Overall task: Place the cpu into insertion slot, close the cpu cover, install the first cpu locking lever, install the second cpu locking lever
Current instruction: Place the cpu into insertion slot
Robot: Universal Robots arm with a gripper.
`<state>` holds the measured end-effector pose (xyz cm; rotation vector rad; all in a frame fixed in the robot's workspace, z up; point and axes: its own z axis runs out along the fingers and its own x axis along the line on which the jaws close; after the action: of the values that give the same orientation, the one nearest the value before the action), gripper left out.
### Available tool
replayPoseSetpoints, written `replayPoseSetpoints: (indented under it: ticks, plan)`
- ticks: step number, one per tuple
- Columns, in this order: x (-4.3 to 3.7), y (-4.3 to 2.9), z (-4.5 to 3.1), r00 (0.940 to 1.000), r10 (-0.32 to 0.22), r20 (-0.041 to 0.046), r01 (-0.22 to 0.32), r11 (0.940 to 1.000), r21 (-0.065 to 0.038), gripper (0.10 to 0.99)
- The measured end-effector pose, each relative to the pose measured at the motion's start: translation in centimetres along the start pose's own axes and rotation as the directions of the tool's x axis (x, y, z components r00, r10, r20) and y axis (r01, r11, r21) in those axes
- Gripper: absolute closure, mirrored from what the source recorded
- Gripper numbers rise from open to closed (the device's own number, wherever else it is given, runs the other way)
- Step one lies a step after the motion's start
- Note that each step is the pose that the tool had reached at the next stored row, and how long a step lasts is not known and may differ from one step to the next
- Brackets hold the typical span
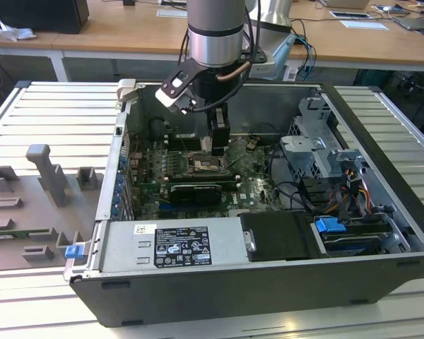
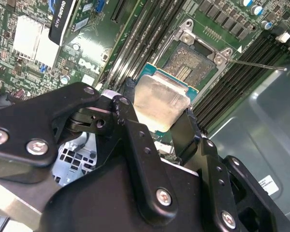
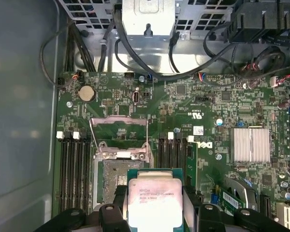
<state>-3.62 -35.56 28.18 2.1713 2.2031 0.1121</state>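
A: Jaws first: clamped on the cpu (image 2: 164, 108), one black finger (image 2: 128, 94) on each of two opposite edges, pale metal face showing between them.

B: Exterior view?

A: Arm reaches down into the open computer case (image 1: 381, 176). Gripper (image 1: 218, 147) hangs just over the insertion slot (image 1: 208, 167), on the green board behind the long black graphics card (image 1: 195, 191). Whether the chip touches the board cannot be told from here.

B: Second wrist view?

A: Gripper (image 2: 159, 101) holds the chip beside the slot (image 2: 189, 66), not seated in it. The slot's contact field is bare. A thin metal lever (image 2: 257, 64) stands out free from one slot corner.

B: First wrist view?

A: Chip (image 3: 154, 205) lies between the fingers (image 3: 192, 198), gripper (image 3: 154, 194), and overlaps one edge of the slot (image 3: 108, 178). The cpu cover (image 3: 119, 120) is swung open on the slot's far side, green board visible through its cut-out. Memory slots (image 3: 73, 171) flank the socket.
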Motion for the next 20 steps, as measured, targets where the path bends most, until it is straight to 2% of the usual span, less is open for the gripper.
replayPoseSetpoints:
  ticks: [8, 18, 20]
  plan:
    - [-0.01, -0.03, 0.15, 1.0000, 0.000, 0.0001, 0.000, 1.0000, 0.006, 0.545]
    - [0.00, -0.41, 0.24, 1.0000, 0.003, 0.0000, -0.003, 0.9999, 0.012, 0.545]
    - [0.01, -0.66, 0.65, 1.0000, 0.005, 0.0003, -0.005, 0.9999, 0.012, 0.545]
